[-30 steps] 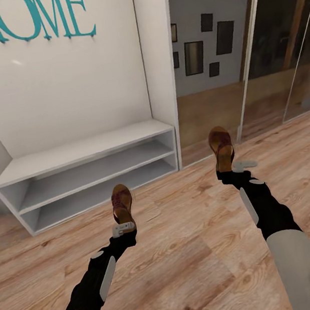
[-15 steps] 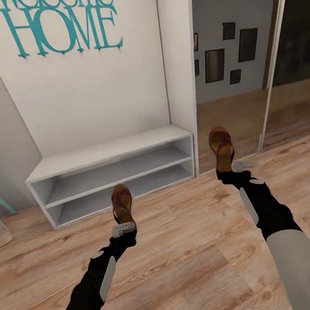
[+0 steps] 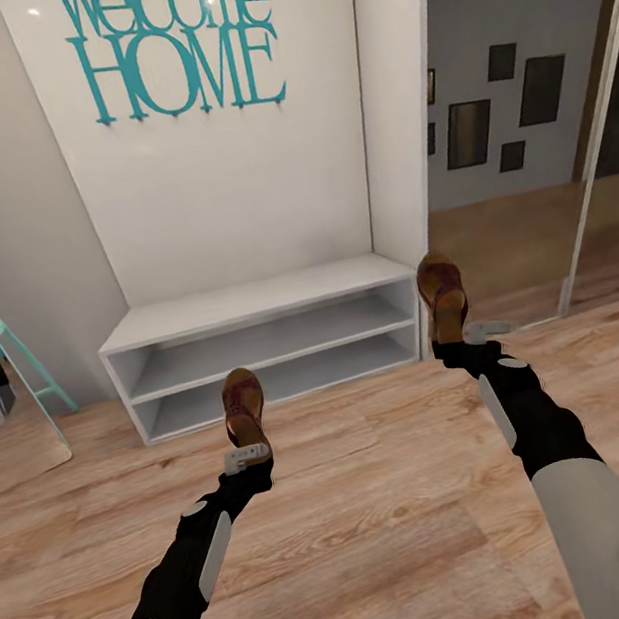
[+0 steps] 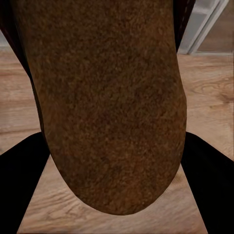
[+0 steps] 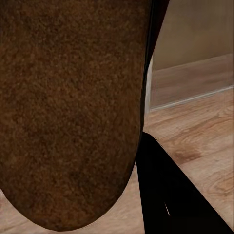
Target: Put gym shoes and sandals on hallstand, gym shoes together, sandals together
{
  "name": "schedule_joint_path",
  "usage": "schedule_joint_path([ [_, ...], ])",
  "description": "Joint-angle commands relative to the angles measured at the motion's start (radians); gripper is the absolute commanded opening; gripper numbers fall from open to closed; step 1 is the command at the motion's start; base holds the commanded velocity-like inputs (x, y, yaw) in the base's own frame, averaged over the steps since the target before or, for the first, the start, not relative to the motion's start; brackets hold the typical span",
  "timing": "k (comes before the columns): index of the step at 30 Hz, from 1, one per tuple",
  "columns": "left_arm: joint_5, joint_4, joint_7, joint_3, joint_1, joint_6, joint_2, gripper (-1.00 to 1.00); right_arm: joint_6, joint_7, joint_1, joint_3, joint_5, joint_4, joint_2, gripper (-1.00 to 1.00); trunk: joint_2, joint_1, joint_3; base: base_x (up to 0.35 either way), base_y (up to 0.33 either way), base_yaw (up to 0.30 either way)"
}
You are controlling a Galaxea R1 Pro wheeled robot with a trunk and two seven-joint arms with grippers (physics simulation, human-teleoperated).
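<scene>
Each gripper holds one brown sandal above the wood-plank floor (image 3: 385, 509). My left gripper (image 3: 246, 455) is shut on the heel of the left sandal (image 3: 243, 402), whose brown sole (image 4: 109, 97) takes up the left wrist view. My right gripper (image 3: 454, 338) is shut on the right sandal (image 3: 441, 291), its sole (image 5: 68, 107) close in the right wrist view. Ahead stands a pale white unit (image 3: 257, 301) with a bench top and two open, bare shelf levels. No floating shelves show above it, so I cannot tell if it is the hallstand. The gym shoes are out of view.
A teal "Welcome HOME" sign (image 3: 175, 54) hangs on the white back panel. A tall white side panel (image 3: 406, 110) bounds the unit on the right, with mirrored sliding doors (image 3: 529, 169) beyond it. A teal ladder-like frame (image 3: 7, 348) leans at the left.
The camera has swung left and tilted up, so the white unit now sits more centred and the whole sign shows. Both arms and the sandals they hold keep their pose.
</scene>
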State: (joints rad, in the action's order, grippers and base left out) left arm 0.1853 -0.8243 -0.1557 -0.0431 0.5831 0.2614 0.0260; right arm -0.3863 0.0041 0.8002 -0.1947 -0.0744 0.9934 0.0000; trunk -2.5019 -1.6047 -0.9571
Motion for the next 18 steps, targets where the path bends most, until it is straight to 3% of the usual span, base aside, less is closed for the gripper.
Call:
schedule_joint_path([
  [1,0.009,-0.001,-0.001,0.0,0.001,0.007,0.0,-1.0,-0.006,-0.003,0.0,0.0,-0.004,0.002,0.0,-1.0,0.0,0.0,0.0,0.0,0.0,0.218],
  [18,0.009,-0.001,-0.001,0.0,0.001,0.006,0.0,-1.0,-0.006,-0.003,0.0,0.001,-0.004,0.002,0.0,-1.0,0.0,0.0,0.011,0.0,0.0,0.265],
])
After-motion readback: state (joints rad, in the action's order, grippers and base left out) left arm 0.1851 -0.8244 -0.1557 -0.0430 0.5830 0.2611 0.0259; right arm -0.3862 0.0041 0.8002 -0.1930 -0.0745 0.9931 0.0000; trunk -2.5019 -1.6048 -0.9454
